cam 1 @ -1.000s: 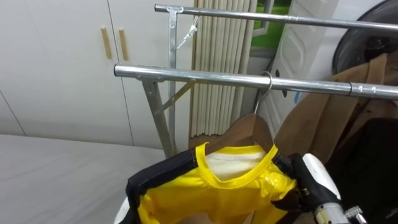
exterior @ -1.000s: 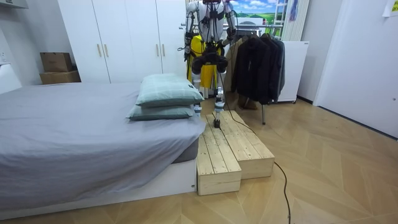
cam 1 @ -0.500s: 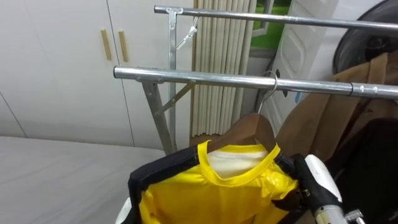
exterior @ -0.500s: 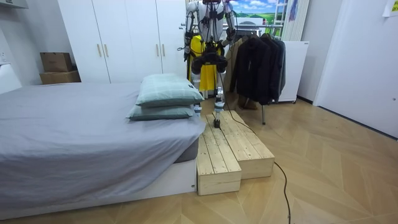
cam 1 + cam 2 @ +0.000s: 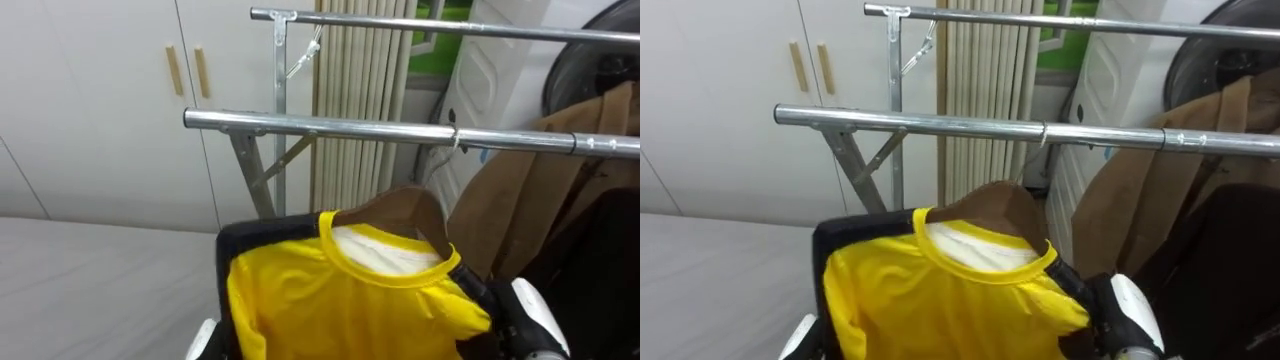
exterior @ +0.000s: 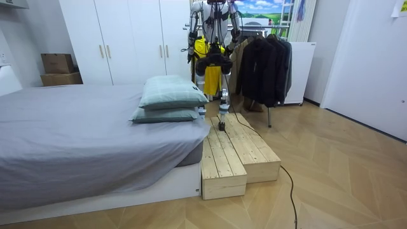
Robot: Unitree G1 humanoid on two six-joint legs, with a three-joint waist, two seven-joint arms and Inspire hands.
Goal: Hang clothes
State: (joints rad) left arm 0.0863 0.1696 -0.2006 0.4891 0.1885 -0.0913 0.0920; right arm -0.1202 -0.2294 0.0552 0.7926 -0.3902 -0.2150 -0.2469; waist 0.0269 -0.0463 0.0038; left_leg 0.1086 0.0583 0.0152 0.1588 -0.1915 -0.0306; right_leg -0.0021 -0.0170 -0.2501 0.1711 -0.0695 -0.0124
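A yellow shirt with black shoulders and a yellow collar hangs on a brown hanger. The hanger's metal hook sits over the near steel rail of the clothes rack. My right hand is at the shirt's right shoulder, its fingers hidden by the cloth. A white bit of my left hand shows under the shirt's left edge. In the room view I stand on a wooden platform facing the rack, the yellow shirt in front of me.
A second, higher rail runs behind. A brown coat and dark clothes hang to the right on the rack. White wardrobe doors stand to the left, and a grey bed lies beside the platform.
The hook has slid a little to the right along the near rail. The shirt sits higher and spreads wider, and my right hand has dropped lower.
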